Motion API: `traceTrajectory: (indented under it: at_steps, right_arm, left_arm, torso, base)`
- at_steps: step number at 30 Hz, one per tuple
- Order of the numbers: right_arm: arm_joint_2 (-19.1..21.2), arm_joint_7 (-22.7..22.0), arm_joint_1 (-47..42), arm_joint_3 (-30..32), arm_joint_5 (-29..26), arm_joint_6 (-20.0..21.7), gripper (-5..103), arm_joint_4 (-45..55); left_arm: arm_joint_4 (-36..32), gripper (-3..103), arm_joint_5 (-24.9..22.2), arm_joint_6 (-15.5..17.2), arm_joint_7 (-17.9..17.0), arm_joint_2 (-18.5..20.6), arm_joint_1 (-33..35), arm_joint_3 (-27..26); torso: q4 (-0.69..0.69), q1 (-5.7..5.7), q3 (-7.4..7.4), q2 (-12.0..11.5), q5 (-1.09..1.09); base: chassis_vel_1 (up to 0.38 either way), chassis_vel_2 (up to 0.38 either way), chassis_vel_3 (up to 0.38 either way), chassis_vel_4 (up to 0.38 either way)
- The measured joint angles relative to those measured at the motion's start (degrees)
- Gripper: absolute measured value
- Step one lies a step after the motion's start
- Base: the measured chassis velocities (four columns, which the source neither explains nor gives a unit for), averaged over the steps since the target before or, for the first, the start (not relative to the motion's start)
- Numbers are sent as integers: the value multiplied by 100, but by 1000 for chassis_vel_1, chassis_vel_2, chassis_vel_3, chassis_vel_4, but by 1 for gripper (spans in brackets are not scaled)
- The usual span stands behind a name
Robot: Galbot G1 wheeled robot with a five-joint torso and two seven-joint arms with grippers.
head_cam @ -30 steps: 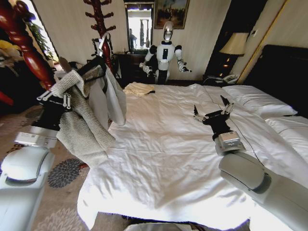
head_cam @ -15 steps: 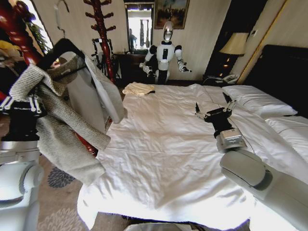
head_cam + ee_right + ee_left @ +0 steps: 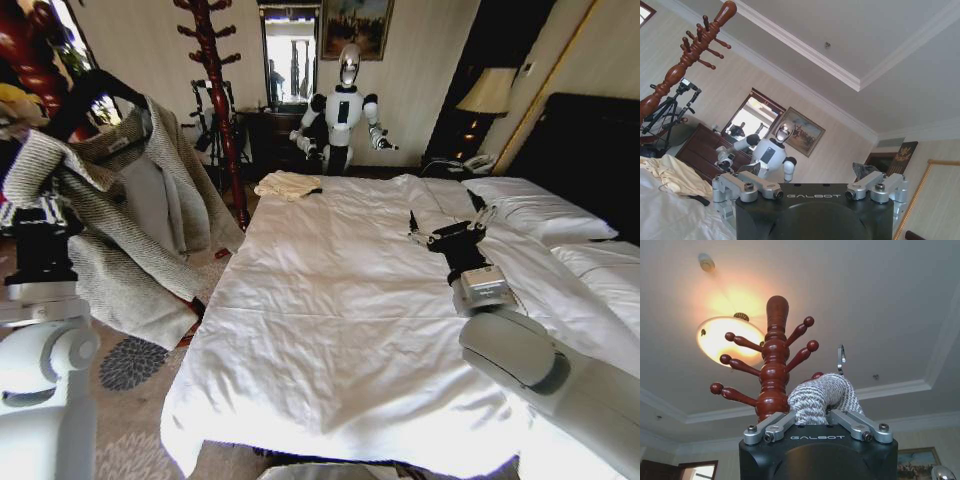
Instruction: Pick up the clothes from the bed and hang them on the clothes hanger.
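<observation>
The clothes (image 3: 130, 235), a grey-beige flecked knit jacket with white lining, hang off the bed's left side on the black clothes hanger (image 3: 78, 108). My left gripper (image 3: 40, 215) is shut on a fold of the knit (image 3: 820, 399), beside a reddish wooden pole (image 3: 774, 370). The hanger's metal hook (image 3: 841, 357) sticks up just behind the fold. The bed (image 3: 340, 330) has a white duvet with no jacket on it. My right gripper (image 3: 446, 226) hovers open over the bed's right half, its fingers (image 3: 745, 189) spread wide with nothing between them.
A cream folded cloth (image 3: 288, 184) lies at the bed's far left corner. A tall wooden peg stand (image 3: 215, 90) rises behind the jacket, another pole (image 3: 30, 55) at far left. A white humanoid robot (image 3: 343, 110), lamp (image 3: 487, 92) and pillows (image 3: 535, 215) are beyond.
My left arm has lifted the jacket on its hanger and carried it left, away from the bed toward the near wooden pole. The right gripper has hardly moved.
</observation>
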State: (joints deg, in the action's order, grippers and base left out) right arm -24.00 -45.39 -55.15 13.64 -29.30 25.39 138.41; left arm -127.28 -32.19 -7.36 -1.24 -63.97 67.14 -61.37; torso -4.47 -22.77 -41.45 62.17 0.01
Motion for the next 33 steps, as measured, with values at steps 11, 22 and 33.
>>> traceTrajectory:
  at_steps: [11, 22, 33]
  right_arm:
    - [-16, -68, 84, -41, -295, 31, 100, 84]
    - [1, -183, -7, 20, -431, 72, 100, 240]
    - [-48, -175, 23, -12, -418, 74, 100, 159]
  left_arm:
    - [363, 8, -551, 149, -45, 193, -203, -80]
    - [1085, 8, -933, 273, -113, 433, -743, 169]
    - [1416, 8, -1181, 350, 36, 591, -897, 325]
  torso:
    - [0, 0, 0, 0, 0]
    - [0, 0, 0, 0, 0]
    - [1, 0, 0, 0, 0]
  base:
    - [0, 0, 0, 0]
    - [0, 0, 0, 0]
    - [0, 0, 0, 0]
